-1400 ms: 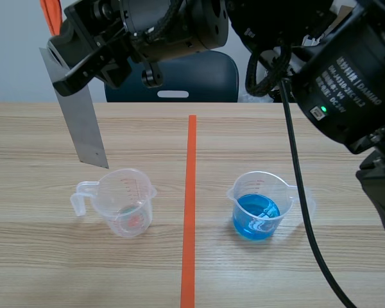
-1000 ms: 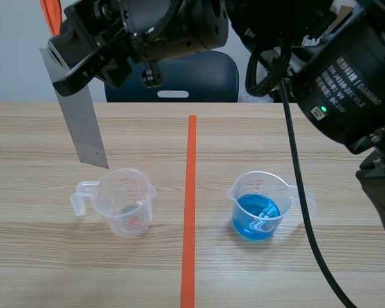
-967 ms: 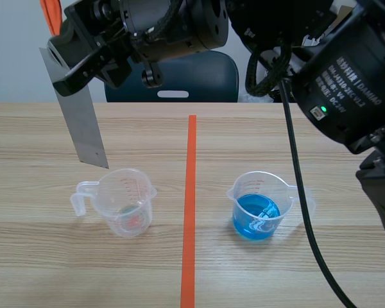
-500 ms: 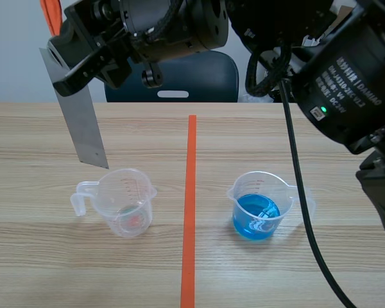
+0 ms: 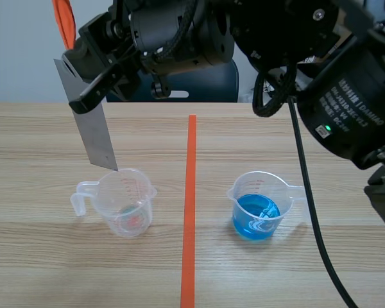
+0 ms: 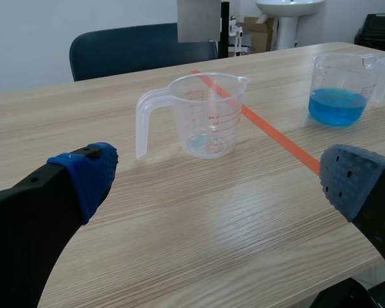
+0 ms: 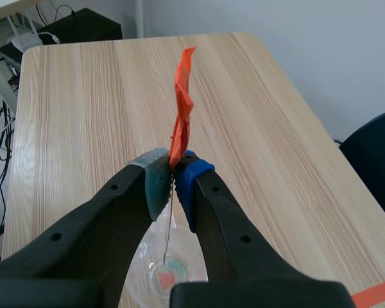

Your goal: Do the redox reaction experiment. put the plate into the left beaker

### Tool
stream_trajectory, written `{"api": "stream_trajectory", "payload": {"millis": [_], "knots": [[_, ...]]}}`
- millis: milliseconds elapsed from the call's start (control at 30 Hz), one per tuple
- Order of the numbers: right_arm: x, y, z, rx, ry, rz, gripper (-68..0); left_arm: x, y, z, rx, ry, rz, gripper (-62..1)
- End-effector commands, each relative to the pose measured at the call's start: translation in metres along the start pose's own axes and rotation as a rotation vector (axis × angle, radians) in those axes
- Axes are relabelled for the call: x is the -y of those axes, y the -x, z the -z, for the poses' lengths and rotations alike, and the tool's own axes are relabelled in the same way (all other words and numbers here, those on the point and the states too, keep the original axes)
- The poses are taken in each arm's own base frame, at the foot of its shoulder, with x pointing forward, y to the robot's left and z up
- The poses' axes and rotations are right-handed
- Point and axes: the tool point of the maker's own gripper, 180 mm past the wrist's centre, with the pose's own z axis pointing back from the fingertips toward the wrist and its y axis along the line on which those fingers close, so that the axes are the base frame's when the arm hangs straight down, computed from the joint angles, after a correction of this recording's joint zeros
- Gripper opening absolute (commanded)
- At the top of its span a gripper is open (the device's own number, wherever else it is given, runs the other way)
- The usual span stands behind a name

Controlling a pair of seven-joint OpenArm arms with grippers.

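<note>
Your right gripper [image 7: 172, 178], clamped on the plate [image 5: 94, 128], has carried it right. Its lower corner now hangs at the left beaker [image 5: 125, 204]'s far rim, ready to lower. Your left gripper [image 6: 218, 181] waits with fingers apart.

right tool [image 5: 85, 85] w/ plate [image 5: 96, 135] shifted toward centre, plate's lower corner now over left beaker [image 5: 125, 204] rim

The plate [image 5: 95, 131] gripped in my right claw [image 7: 172, 183] is bare grey metal, smooth and dull. The orange strip [image 7: 181, 109] at its top looks crinkled and matt. My pads [image 7: 155, 183] are soft, dotted and rubbery-looking, on matt black fingers [image 7: 102, 218]. The left beaker [image 5: 125, 202] and right beaker [image 5: 263, 205] are clear, glossy plastic. The bench [image 5: 51, 269] is pale wood grain with a soft sheen.
</note>
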Motion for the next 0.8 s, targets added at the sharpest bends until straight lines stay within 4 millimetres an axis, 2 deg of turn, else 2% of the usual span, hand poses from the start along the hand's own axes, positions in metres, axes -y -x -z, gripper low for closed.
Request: {"api": "stream_trajectory", "payload": {"millis": [0, 767], "knots": [[0.004, -0.005, -0.002, 0.033, 0.003, 0.002, -66.9, 0.0, -0.006, 0.003, 0.028, -0.002, -0.005, 1.4], [0.024, 0.068, 0.012, 0.035, -0.048, 0.125, -66.9, 0.0, -0.005, 0.003, 0.023, -0.002, -0.005, 1.4]]}}
